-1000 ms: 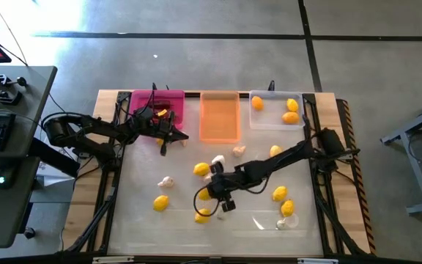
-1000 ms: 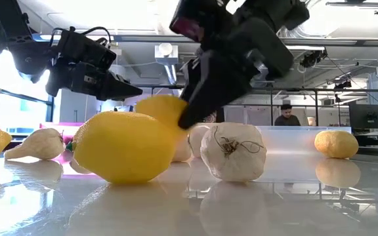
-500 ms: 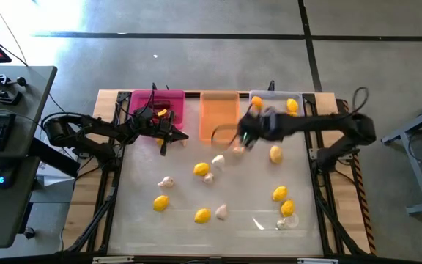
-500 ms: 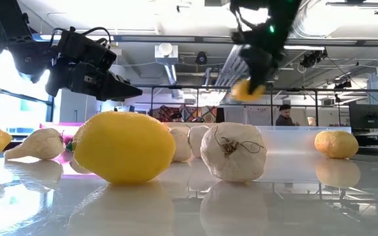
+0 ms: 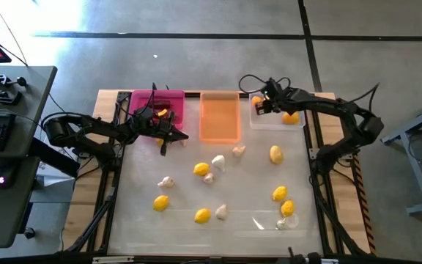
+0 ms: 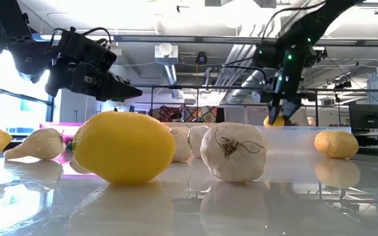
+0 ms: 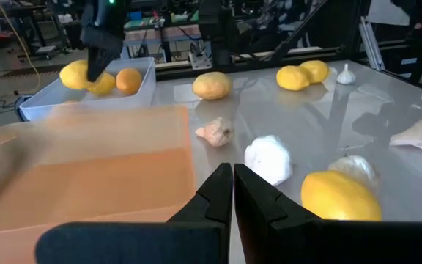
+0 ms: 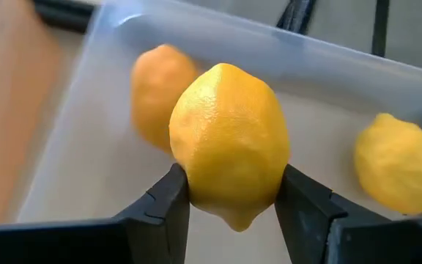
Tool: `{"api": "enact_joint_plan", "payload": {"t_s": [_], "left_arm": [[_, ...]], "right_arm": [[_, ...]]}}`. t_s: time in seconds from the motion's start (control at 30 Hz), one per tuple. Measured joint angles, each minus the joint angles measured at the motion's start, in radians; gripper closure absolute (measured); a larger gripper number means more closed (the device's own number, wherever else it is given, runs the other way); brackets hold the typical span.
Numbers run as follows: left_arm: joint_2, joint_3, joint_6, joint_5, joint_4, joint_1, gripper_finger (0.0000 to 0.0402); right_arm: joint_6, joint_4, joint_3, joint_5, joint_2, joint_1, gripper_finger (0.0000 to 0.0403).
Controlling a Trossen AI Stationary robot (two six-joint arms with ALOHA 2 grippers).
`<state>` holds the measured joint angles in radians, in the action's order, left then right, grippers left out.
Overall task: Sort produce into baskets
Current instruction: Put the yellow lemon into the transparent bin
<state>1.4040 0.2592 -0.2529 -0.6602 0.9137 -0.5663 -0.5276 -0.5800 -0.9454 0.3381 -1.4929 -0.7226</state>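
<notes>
The right gripper point(image 8: 231, 192) is closed on a lemon point(image 8: 229, 139) and is held above the clear tray point(image 5: 273, 121), at the far right of the table point(image 5: 240, 235). The lemon is clamped only at its lower end, so most of it stands out past the fingers point(image 8: 168, 196). If the jaws are opened while it is that high, it could bounce on the hard tray floor and roll over the low wall. It could also fall on the fruits point(image 8: 398, 165) already lying in the tray and push one against the rim. A lower release, over the bare part of the floor, is judged safer.

The held lemon is bright yellow, with a dimpled skin and a small pointed tip; it looks firm and round, so it is expected to roll easily.

The left gripper point(image 7: 232, 192) is clenched on nothing and hovers at the far left, by the near edge of the pink tray point(image 5: 157, 103), just beside the orange tray point(image 5: 220, 117). The orange tray is seen empty in the left wrist view. If the right arm is drawn back across the middle, the loose cable on it could brush this tray.

Much produce is not yet sorted: lemons point(image 5: 202, 169) and garlic bulbs point(image 5: 166, 181) are scattered over the middle and the near part of the table.
</notes>
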Motion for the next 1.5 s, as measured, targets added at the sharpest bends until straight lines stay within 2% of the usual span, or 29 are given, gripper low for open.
{"api": "enact_joint_plan", "payload": {"t_s": [0.2, 0.53, 1.1, 1.23, 1.5], "left_arm": [[0.0, 0.0, 0.034, 0.026, 0.003, 0.0, 0.0399], [0.0, 0.0, 0.033, 0.06, 0.003, 0.0, 0.0399], [0.0, 0.0, 0.041, 0.062, -0.013, 0.0, 0.0399], [0.0, 0.0, 0.042, 0.062, -0.013, 0.0, 0.0399], [0.0, 0.0, 0.041, 0.062, -0.013, 0.0, 0.0399]], "right_arm": [[-0.051, 0.127, 0.074, -0.007, 0.0, -0.065, 0.0253], [-0.075, 0.175, 0.085, -0.007, -0.004, -0.076, 0.0253], [-0.075, 0.261, 0.085, 0.0, -0.163, -0.076, 0.0252], [-0.075, 0.265, 0.084, 0.002, -0.171, -0.075, 0.0232], [-0.044, 0.259, 0.084, -0.019, -0.172, -0.074, 0.0145]]}}
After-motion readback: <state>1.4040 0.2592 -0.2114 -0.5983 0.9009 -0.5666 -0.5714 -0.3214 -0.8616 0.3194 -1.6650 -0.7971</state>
